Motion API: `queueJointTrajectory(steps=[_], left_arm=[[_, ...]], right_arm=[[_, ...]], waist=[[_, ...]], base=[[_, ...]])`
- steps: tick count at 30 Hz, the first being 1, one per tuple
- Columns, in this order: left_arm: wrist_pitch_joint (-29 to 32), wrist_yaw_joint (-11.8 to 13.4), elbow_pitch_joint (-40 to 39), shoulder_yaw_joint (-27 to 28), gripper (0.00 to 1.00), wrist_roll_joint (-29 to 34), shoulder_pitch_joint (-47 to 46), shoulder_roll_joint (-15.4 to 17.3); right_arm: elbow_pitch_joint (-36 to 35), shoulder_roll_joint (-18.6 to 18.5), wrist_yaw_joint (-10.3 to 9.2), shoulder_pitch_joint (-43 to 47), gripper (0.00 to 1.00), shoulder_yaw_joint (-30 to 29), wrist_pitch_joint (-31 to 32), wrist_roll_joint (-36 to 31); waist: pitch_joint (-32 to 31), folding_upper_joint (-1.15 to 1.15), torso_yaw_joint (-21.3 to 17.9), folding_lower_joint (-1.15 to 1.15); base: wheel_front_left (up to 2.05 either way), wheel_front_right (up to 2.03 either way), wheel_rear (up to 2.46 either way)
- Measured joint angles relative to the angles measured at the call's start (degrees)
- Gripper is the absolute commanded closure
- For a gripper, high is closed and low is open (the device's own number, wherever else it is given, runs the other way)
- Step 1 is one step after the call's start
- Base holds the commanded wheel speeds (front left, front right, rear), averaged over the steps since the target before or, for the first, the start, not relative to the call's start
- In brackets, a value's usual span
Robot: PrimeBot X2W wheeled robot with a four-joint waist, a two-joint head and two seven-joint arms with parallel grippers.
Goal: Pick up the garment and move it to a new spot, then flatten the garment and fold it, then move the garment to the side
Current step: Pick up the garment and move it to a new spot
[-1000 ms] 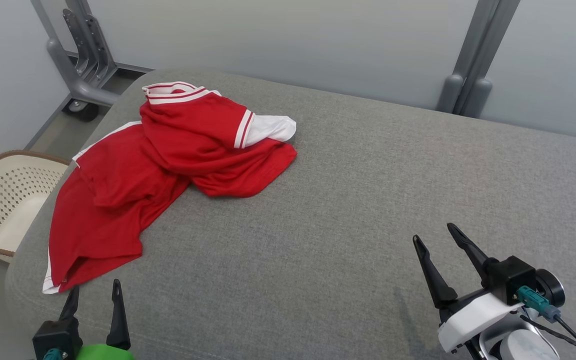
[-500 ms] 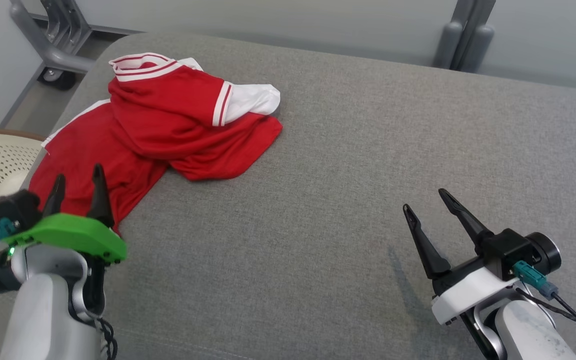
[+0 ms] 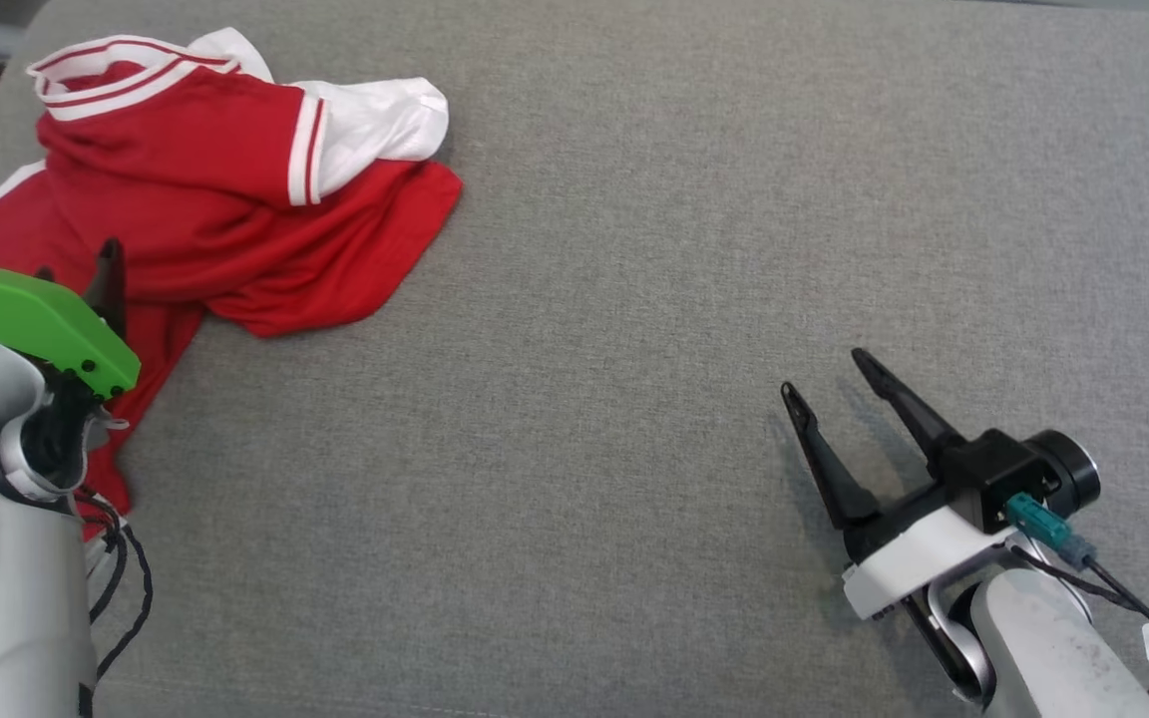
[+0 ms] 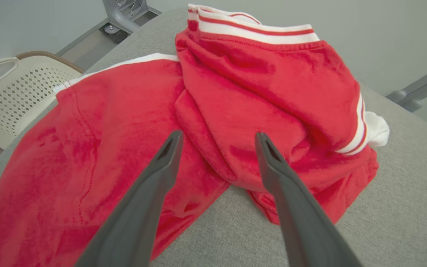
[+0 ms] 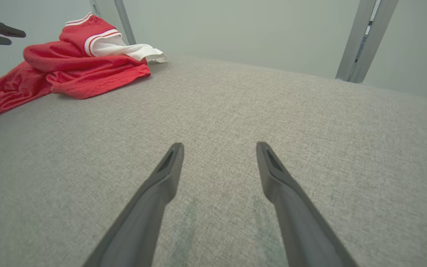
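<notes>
Both hands spread wide apart.
The left hand (image 4: 218, 135) points up past its green wrist cover (image 3: 26, 319); the right hand (image 3: 822, 371), lower right, angles up-left.

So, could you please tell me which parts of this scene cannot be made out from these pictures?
Head view: the garment is partly hidden behind the left arm's green cover and cut off by the left edge.
Left wrist view: whether the open left pincer touches the garment cannot be told; the basket is cut off by the left edge.
</notes>
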Motion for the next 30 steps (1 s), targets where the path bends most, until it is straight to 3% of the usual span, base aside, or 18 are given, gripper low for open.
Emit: queueJointTrajectory(steps=[6, 11, 13, 15, 23, 30], left_arm=[[0.62, 0.63, 2.88, 0.54, 0.00, 0.22, -2.10, 1.48], [0.60, 0.04, 5.01, -0.48, 0.00, -1.25, -5.09, -0.41], [0.57, -0.16, 6.10, -0.71, 0.55, -1.20, -5.66, -0.30], [-0.38, -0.15, 6.71, -0.62, 1.00, -0.89, -5.80, -0.03], [-4.46, -1.99, 6.94, -2.78, 1.00, 2.75, -6.76, 1.91], [-11.74, -3.55, 1.23, -5.66, 1.00, 5.37, -11.46, 0.25]], right_arm=[[-0.45, -0.16, 0.00, -3.63, 0.00, -1.93, 0.00, 0.03], [-0.22, -0.67, -0.01, -3.97, 0.00, -3.93, 0.00, 0.47], [0.24, -0.57, -0.01, -4.05, 0.00, -4.01, 0.00, 0.49], [0.64, -0.30, -0.01, -4.12, 0.00, -3.98, 0.00, 0.55], [2.31, 0.65, 0.00, -4.14, 0.00, -3.99, -0.01, 1.08], [4.05, 0.96, 0.00, -3.65, 0.00, -4.12, -0.01, 1.16]], waist=[[3.60, 0.00, -2.67, 0.01], [6.32, 0.00, -4.60, 0.01], [6.98, 0.00, -5.02, 0.01], [7.20, 0.00, -5.17, 0.00], [5.87, 0.00, -4.30, 0.00], [4.14, 0.00, -3.28, -0.01]], base=[[0.00, 0.00, 0.00], [0.00, 0.00, 0.00], [0.00, 0.00, 0.00], [0.00, 0.00, 0.00], [0.00, 0.00, 0.00], [0.00, 0.00, 0.00]])
